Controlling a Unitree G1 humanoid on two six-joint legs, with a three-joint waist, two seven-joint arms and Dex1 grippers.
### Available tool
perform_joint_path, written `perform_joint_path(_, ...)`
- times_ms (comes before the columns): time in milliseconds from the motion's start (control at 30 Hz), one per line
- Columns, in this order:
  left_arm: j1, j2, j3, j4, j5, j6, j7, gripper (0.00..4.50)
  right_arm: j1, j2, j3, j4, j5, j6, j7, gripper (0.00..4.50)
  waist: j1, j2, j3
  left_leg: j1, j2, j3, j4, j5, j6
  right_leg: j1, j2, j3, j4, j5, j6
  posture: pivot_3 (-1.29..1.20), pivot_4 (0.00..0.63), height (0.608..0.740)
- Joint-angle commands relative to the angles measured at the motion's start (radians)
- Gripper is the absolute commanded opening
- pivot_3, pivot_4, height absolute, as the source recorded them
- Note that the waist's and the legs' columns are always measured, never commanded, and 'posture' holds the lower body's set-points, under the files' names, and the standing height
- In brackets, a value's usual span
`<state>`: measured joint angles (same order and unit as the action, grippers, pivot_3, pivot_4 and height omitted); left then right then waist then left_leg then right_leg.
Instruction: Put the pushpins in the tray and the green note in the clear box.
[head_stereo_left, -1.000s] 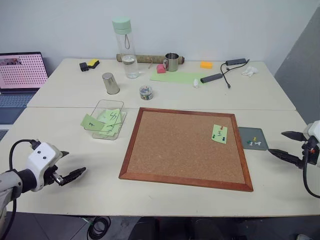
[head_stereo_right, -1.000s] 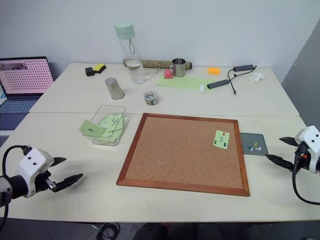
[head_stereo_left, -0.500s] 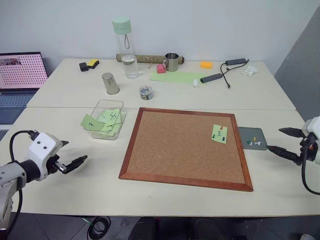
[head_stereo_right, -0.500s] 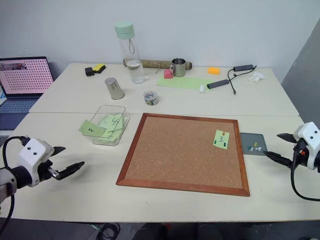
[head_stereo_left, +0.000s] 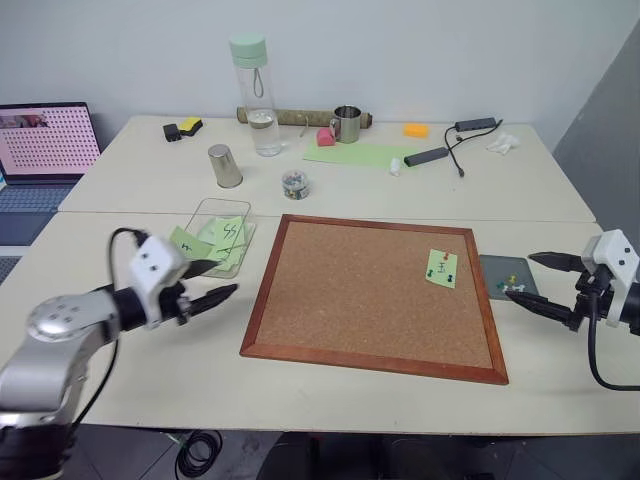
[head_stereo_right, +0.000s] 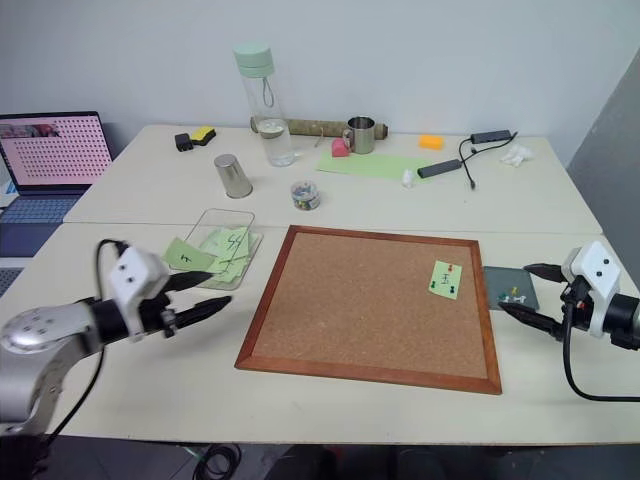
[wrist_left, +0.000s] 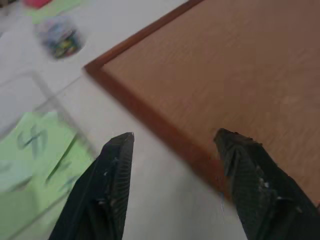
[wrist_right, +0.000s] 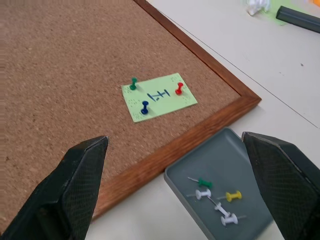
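Observation:
The green note (head_stereo_left: 440, 268) is pinned near the right edge of the cork board (head_stereo_left: 370, 290). A red pushpin (wrist_right: 179, 90), a blue one (wrist_right: 145, 107) and a green one (wrist_right: 133, 83) hold it. The grey tray (wrist_right: 225, 150) lies just right of the board with several loose pins in it. My right gripper (head_stereo_left: 519, 276) hovers open by the tray, pointing at the note. The clear box (head_stereo_left: 205, 208) sits left of the board with green notes inside. Just in front of the box, my left gripper (head_stereo_left: 225, 277) is open and empty, its fingers (wrist_left: 115, 165) near the board's left frame.
A second table behind holds a water bottle (head_stereo_left: 252, 95), a metal cup (head_stereo_left: 224, 166), a small jar of pins (head_stereo_left: 294, 184), a mug (head_stereo_left: 346, 123), a long green sheet (head_stereo_left: 355, 153) and cables (head_stereo_left: 450, 150). A laptop (head_stereo_left: 45, 140) stands at the far left.
My left gripper swung right and forward from the near left table edge to just in front of the clear box, its fingers narrowing. My right gripper moved left to the tray.

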<state>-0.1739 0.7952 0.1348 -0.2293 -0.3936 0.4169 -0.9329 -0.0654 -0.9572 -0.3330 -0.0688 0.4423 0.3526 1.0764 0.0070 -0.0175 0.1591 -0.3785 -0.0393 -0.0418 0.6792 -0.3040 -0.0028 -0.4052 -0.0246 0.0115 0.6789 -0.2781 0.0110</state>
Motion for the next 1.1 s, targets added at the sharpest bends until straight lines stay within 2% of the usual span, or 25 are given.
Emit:
perform_joint_path(33, -0.13, -0.073, -0.148, 0.009, 0.025, -0.012, -0.032, 1.96, -0.044, 0.007, 0.015, -0.051, 0.01, 0.017, -0.022, 4.5, 0.0, 0.0, 0.0, 0.0, 0.0, 0.0, 0.0, 0.0, 0.0, 0.0, 0.0, 0.0, 0.0, 0.0, 0.0, 0.0, 0.15, 0.74)
perform_joint_path(167, -0.244, -0.183, -0.279, 0.11, 0.078, -0.066, -0.057, 1.0, -0.099, 0.03, 0.083, -0.057, -0.017, 0.02, -0.044, 4.5, -0.003, 0.0, 0.0, 0.0, 0.0, 0.0, 0.0, 0.0, 0.0, 0.0, 0.001, 0.0, 0.001, 0.0, 0.0, 0.0, 0.15, 0.74)
perform_joint_path(367, -0.388, -0.401, -0.415, 0.399, 0.181, -0.221, -0.054, 0.0, -0.264, 0.143, 0.212, 0.046, -0.11, 0.036, -0.168, 4.5, -0.006, -0.001, 0.0, 0.0, 0.0, 0.0, 0.002, 0.0, 0.0, 0.0, 0.002, 0.0, 0.001, 0.0, 0.0, 0.0, 0.15, 0.74)
perform_joint_path(533, -0.474, -0.532, -0.438, 0.683, 0.251, -0.352, -0.025, 0.0, -0.38, 0.231, 0.286, 0.202, -0.189, 0.017, -0.233, 4.5, -0.007, -0.001, 0.0, -0.002, 0.0, 0.0, 0.002, 0.001, -0.001, -0.001, 0.002, 0.0, 0.0, 0.0, 0.0, 0.0, 0.15, 0.74)
perform_joint_path(633, -0.514, -0.576, -0.441, 0.843, 0.292, -0.412, -0.003, 0.0, -0.437, 0.281, 0.315, 0.324, -0.24, -0.03, -0.275, 4.5, -0.007, -0.001, 0.0, -0.002, 0.0, 0.001, 0.002, 0.001, -0.001, -0.002, 0.002, 0.001, 0.001, 0.0, 0.0, 0.0, 0.15, 0.74)
perform_joint_path(833, -0.514, -0.594, -0.432, 0.909, 0.316, -0.465, -0.013, 0.0, -0.469, 0.323, 0.328, 0.433, -0.271, -0.088, -0.271, 4.5, -0.002, 0.0, -0.001, -0.001, -0.001, 0.0, 0.003, 0.001, -0.001, -0.001, 0.001, 0.001, 0.001, 0.0, 0.001, 0.0, 0.15, 0.74)
perform_joint_path(867, -0.508, -0.592, -0.43, 0.906, 0.316, -0.465, -0.014, 0.0, -0.471, 0.329, 0.326, 0.449, -0.274, -0.098, -0.274, 4.13, -0.002, 0.0, -0.001, -0.001, -0.001, 0.0, 0.003, 0.001, -0.001, -0.001, 0.001, 0.001, 0.001, 0.0, 0.001, 0.0, 0.15, 0.74)
perform_joint_path(900, -0.502, -0.59, -0.429, 0.902, 0.317, -0.465, -0.014, 0.0, -0.471, 0.332, 0.323, 0.459, -0.274, -0.104, -0.276, 4.04, -0.002, 0.0, -0.001, -0.001, -0.001, 0.0, 0.003, 0.001, -0.001, -0.001, 0.001, 0.001, 0.001, 0.001, 0.001, 0.0, 0.15, 0.74)
perform_joint_path(1100, -0.471, -0.584, -0.421, 0.868, 0.32, -0.456, -0.014, 0.0, -0.464, 0.342, 0.303, 0.467, -0.25, -0.118, -0.264, 2.75, -0.008, 0.0, -0.001, -0.001, -0.001, 0.0, 0.003, 0.001, -0.001, -0.001, 0.001, 0.001, 0.002, 0.001, 0.001, 0.0, 0.15, 0.74)
